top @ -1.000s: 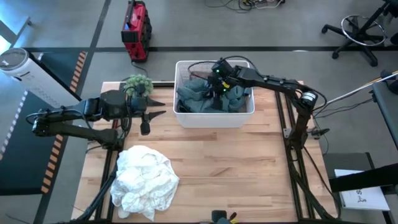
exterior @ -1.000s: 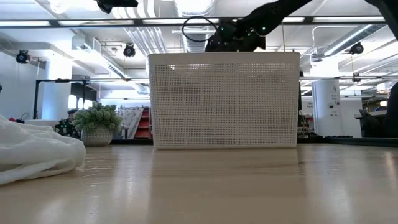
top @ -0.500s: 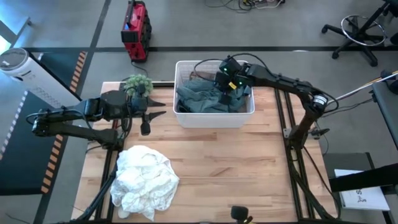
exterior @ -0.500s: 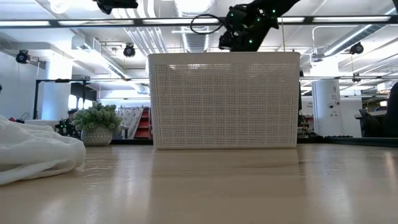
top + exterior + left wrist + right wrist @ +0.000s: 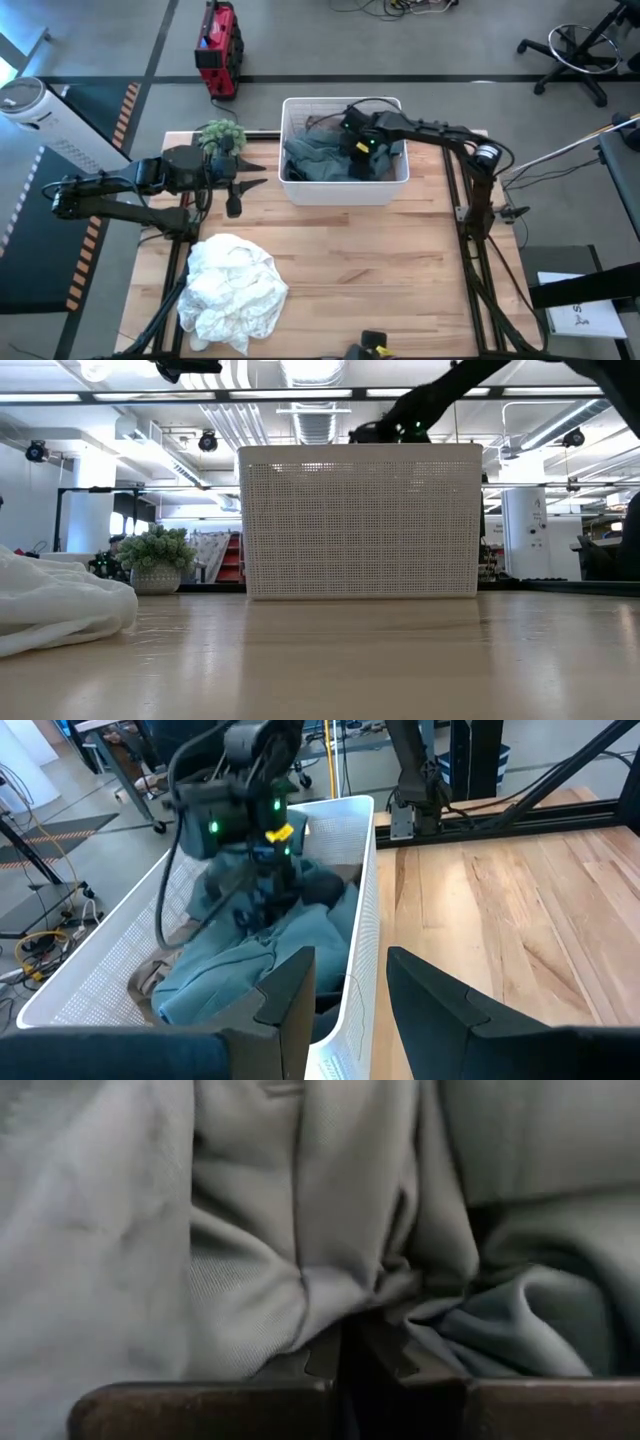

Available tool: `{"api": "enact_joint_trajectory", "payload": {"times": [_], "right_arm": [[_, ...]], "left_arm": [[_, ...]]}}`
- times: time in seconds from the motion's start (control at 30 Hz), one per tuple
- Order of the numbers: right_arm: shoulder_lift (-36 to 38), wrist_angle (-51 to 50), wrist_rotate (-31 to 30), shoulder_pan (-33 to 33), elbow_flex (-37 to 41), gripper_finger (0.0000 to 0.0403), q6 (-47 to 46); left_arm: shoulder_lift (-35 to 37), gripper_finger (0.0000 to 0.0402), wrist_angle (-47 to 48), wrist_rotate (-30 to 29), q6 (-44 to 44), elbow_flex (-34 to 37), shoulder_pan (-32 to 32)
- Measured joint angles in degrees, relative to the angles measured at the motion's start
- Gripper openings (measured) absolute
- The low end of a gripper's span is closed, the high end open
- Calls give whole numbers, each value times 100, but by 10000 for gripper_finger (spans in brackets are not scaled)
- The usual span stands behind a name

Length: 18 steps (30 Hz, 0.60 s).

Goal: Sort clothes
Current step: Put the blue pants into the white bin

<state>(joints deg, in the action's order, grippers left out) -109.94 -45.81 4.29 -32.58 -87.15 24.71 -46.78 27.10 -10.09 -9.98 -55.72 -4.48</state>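
Note:
The white bin [image 5: 345, 192] stands at the table's far middle and holds grey-green and dark garments [image 5: 318, 160]. My right gripper [image 5: 362, 152] reaches down into it, shut on the grey-green cloth [image 5: 300, 1230]; the left wrist view shows that gripper [image 5: 265, 905] among the clothes. In the low view the bin's wall [image 5: 360, 520] hides it. My left gripper [image 5: 255, 172] hovers open to the left of the bin, its fingers [image 5: 300, 1005] bare. A white lacy garment [image 5: 232, 290] lies heaped on the table's near left. My right gripper pinches a gathered fold of the grey-green garment [image 5: 345, 1305] between its shut fingertips [image 5: 325, 1355]. It comes steeply from above, pointing down into the bin. Creases run out from the pinch, and the rest of the garment lies on the pile in the bin.
A small green plant [image 5: 220, 135] stands at the far left, close behind my left gripper. Bare wood [image 5: 380, 270] stretches across the table's near middle and right. A red device [image 5: 217, 48] sits on the floor beyond the table.
My right gripper, shut throughout, first rose a little above the bin's rim and went toward the table's right edge. It then tipped steeply down and sank back among the clothes.

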Motion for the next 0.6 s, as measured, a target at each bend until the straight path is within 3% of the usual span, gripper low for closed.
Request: {"api": "enact_joint_trajectory", "payload": {"times": [0.27,0.6], "right_arm": [[-137,44,155,33,-4,0,41],[813,166,-53,132,-214,0,-72]], "left_arm": [[0,113,-1,7,-2,0,1],[0,125,45,26,199,299,0]]}}
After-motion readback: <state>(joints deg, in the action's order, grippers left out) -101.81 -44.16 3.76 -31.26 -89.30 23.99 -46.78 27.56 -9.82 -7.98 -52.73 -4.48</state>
